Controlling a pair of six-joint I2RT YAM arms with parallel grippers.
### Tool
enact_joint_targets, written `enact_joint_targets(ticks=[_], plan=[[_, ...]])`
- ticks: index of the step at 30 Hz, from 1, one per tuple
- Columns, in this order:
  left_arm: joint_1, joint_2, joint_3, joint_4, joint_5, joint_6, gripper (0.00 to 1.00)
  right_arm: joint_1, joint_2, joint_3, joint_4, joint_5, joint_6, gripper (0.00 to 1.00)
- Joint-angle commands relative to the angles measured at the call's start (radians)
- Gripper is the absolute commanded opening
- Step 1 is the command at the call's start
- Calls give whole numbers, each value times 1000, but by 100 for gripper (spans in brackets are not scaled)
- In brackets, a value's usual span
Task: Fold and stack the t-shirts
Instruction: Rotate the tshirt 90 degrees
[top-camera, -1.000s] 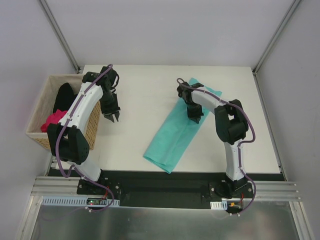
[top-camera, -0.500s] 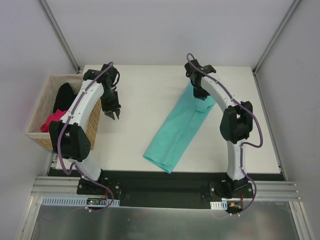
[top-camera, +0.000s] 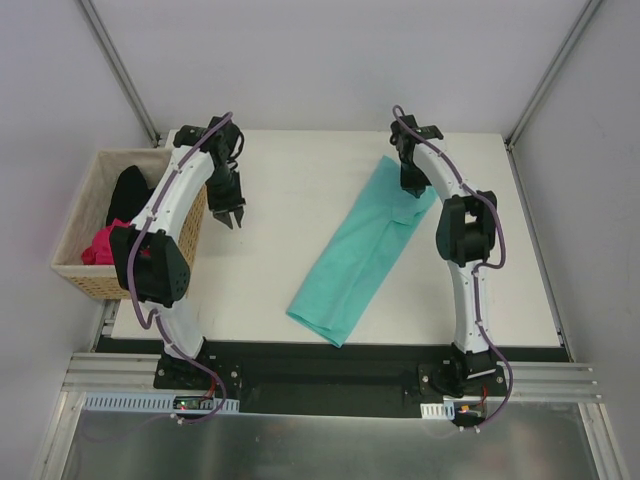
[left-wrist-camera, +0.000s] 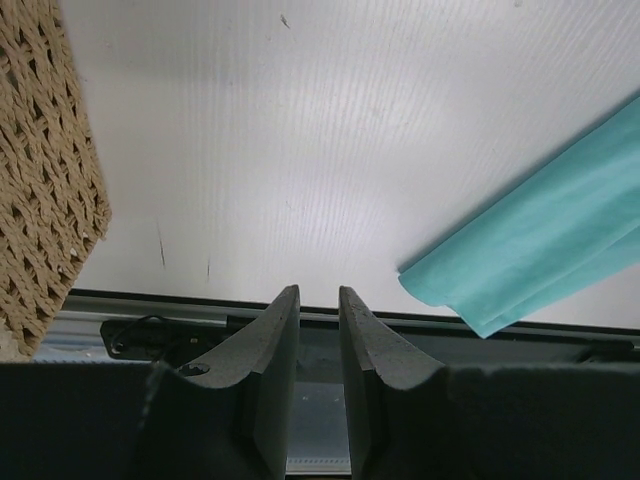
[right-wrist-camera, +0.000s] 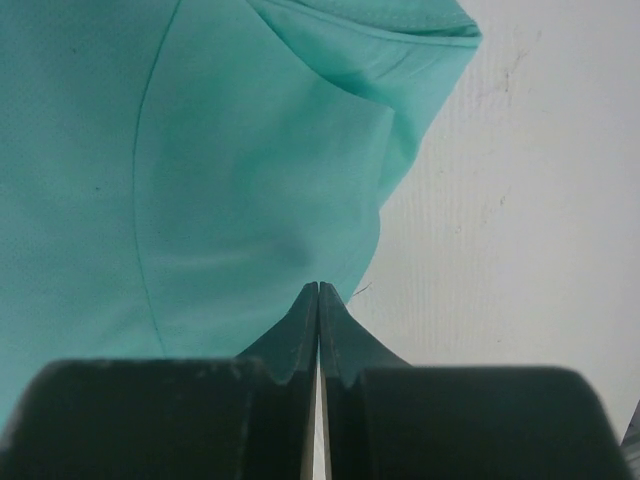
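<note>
**Overhead view.** The teal t-shirt, folded into a long narrow strip, lies flat on the white table. It runs from its near end at 7 o'clock to its far end at 1 o'clock. The right gripper sits over that far end, where a small flap of cloth is turned over.

**Right wrist view.** The right gripper's fingers are pressed together, and their tips meet at the edge of the teal cloth. The cloth lies smooth below the tips and is not pinched between them.

**Left side.** The left gripper hangs over bare table at about 10 o'clock, well apart from the shirt. Its fingers stand slightly apart with nothing between them.

**Basket.** The wicker basket stands just off the table's 9 o'clock edge. It holds the black t-shirt at its far end and the magenta t-shirt nearer, both crumpled.
</note>
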Motion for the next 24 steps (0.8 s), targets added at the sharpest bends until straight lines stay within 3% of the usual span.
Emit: enact_joint_targets(ticks=[1,12,24], plan=[[-1,31,73,-62,12,16,22,-22,-7,59,-4,-22,-23,1],[1,102,152,-79,48,5,22,-94,-8,-4,-15,-3,-9,1],[-1,71,115,-85,42,-24,22,-126,30,-47,-3,-44,11,1]])
